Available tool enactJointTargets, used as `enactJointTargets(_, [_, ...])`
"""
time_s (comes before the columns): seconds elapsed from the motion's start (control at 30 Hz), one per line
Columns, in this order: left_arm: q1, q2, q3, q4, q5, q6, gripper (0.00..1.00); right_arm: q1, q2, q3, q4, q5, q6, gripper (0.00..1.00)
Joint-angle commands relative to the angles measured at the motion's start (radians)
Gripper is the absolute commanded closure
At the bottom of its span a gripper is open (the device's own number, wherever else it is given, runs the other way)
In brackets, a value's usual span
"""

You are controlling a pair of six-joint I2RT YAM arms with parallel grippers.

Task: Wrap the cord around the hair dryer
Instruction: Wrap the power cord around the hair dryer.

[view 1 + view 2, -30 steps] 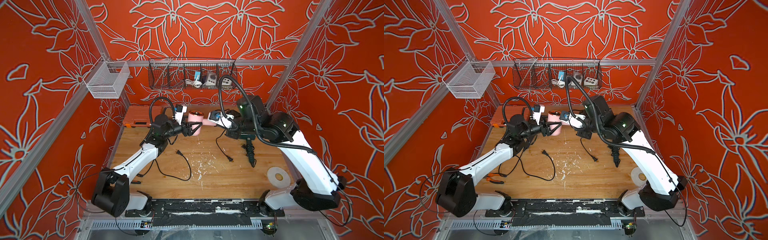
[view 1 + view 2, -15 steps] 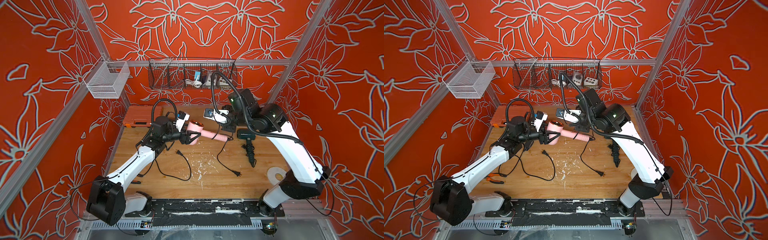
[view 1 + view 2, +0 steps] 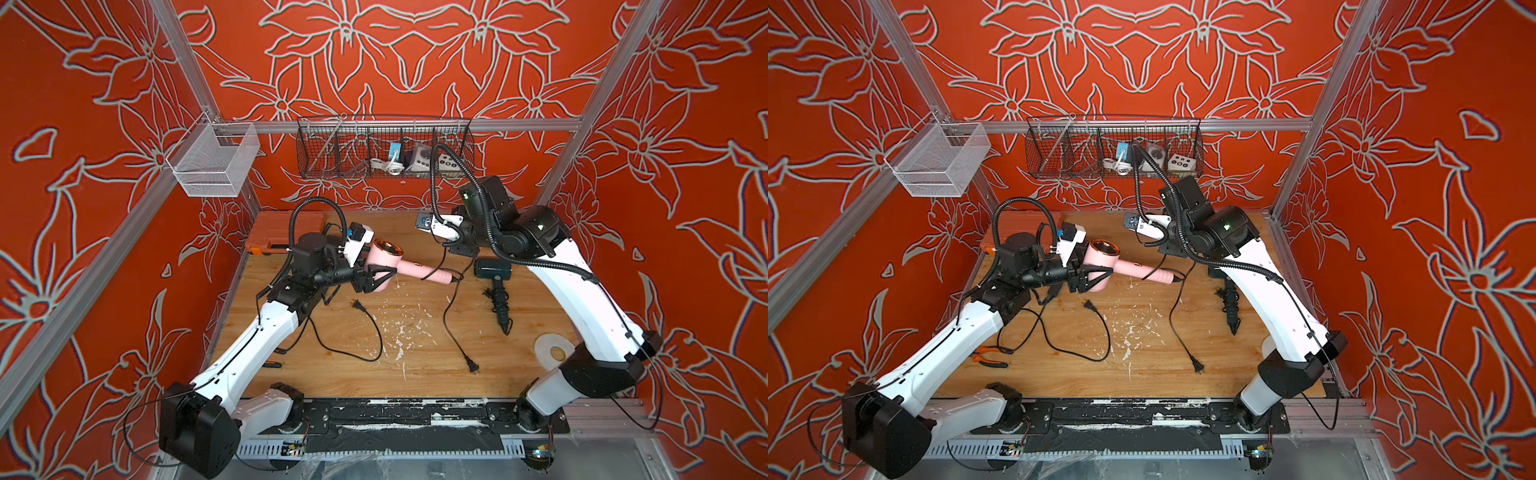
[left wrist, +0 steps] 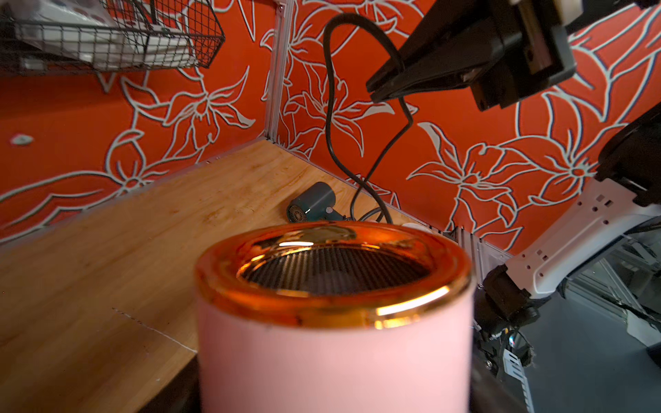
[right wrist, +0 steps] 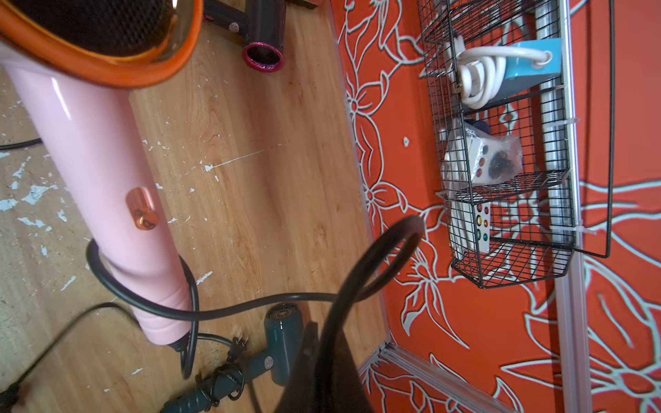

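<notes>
Working over the wooden table [image 3: 415,386], mid-wrap. Reaching inward with both arms toward the table's far half, in both top views.

Holding the pink hair dryer [image 3: 411,271] clear of the boards, as far as the views show, with the barrel toward the left arm and the handle pointing toward the right arm and tilting slightly downward. Leaving aside the teal dryer [image 3: 492,270], lying on the table near the right arm with its own cord bundled at the handle.

Clamping the pink barrel in the left gripper [image 3: 379,280], jaws closed against its sides. Filling the left wrist view with the copper rim [image 4: 332,311] of the barrel's mouth. Pinching the black cord [image 3: 451,328] in the right gripper [image 4: 373,91], jaws closed on it, raised above the handle's end.

Showing, in the right wrist view, one loop [image 5: 133,304] lying loosely around the handle near its base. Trailing the remaining length down to the table, ending at the plug [image 3: 472,366] lying flat on the boards, well apart from the dryer.

Judging the step in hand as laying the first turns, with most of the cord not yet wound. Calling next, most likely, for carrying the pinched section around the handle again under light tension, holding the dryer steady meanwhile, then re-gripping farther along toward the plug.
</notes>
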Motion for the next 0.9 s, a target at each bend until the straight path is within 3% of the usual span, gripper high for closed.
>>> enactJointTargets(0.0, [0.011, -0.027, 0.058, 0.089, 0.0, 0.014, 1.0, -0.002, -0.009, 0.038, 0.036, 0.02, -0.044, 1.0])
enactJointTargets(0.07, [0.014, -0.035, 0.08, 0.079, -0.011, 0.026, 1.0, -0.002, 0.005, 0.069, 0.036, 0.018, -0.057, 1.0])
enactJointTargets(0.27, [0.009, 0.036, 0.164, -0.008, 0.152, 0.006, 1.0, 0.001, 0.039, 0.151, 0.044, -0.084, -0.068, 1.0])
enactJointTargets(0.5, [-0.056, 0.16, 0.122, 0.085, 0.203, -0.067, 1.0, 0.041, 0.074, 0.227, 0.014, -0.24, -0.104, 1.0])
enactJointTargets(0.63, [-0.105, 0.206, 0.12, 0.154, 0.239, -0.117, 1.0, 0.044, 0.093, 0.245, 0.012, -0.26, -0.111, 1.0])
enactJointTargets(0.87, [-0.172, 0.186, 0.07, 0.324, 0.34, -0.245, 1.0, -0.021, 0.111, 0.198, 0.062, -0.331, -0.074, 1.0])
